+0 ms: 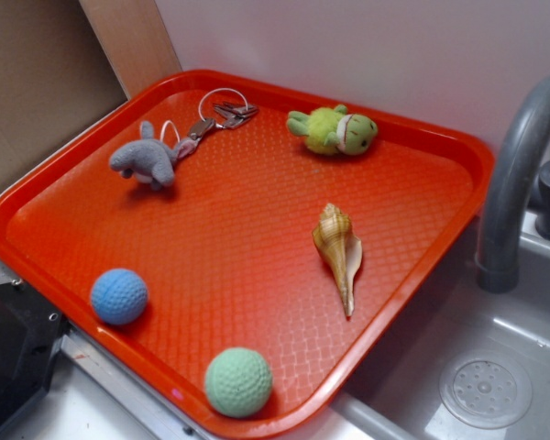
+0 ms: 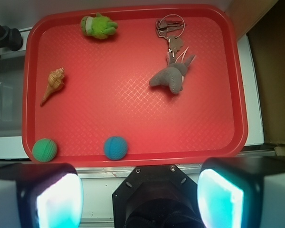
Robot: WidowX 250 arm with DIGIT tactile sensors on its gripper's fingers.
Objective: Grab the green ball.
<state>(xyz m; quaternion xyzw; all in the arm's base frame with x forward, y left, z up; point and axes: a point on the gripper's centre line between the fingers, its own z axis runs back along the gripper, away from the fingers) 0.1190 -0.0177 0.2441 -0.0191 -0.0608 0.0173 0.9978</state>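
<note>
**A:** Down at the bottom of the wrist view, the gripper point(image 2: 140, 199) has its two fingers point(image 2: 52, 197) spread wide apart, nothing between them. Both are cut off by the frame edge and blurred, glowing pale cyan on their inner faces.

**B:** And from the exterior camera?

**A:** I can't pick the gripper out there, only a dark shape clipped at the lower left corner that I can't identify.

**B:** Where's the green ball?

**A:** The green ball point(image 1: 238, 381) sits in a near corner of the red tray point(image 1: 440, 220), close against the rim, well apart from the fingers. The blue ball point(image 1: 119, 296) lies along the same edge, near it but not touching.

**B:** Further out?

**A:** A seashell point(image 1: 339, 252) mid-tray, a plush frog point(image 1: 335, 130) at the far rim, a grey plush toy point(image 1: 147, 159) attached to a bunch of keys point(image 1: 225, 112). The faucet point(image 1: 518, 174) is cropped on the right.
</note>
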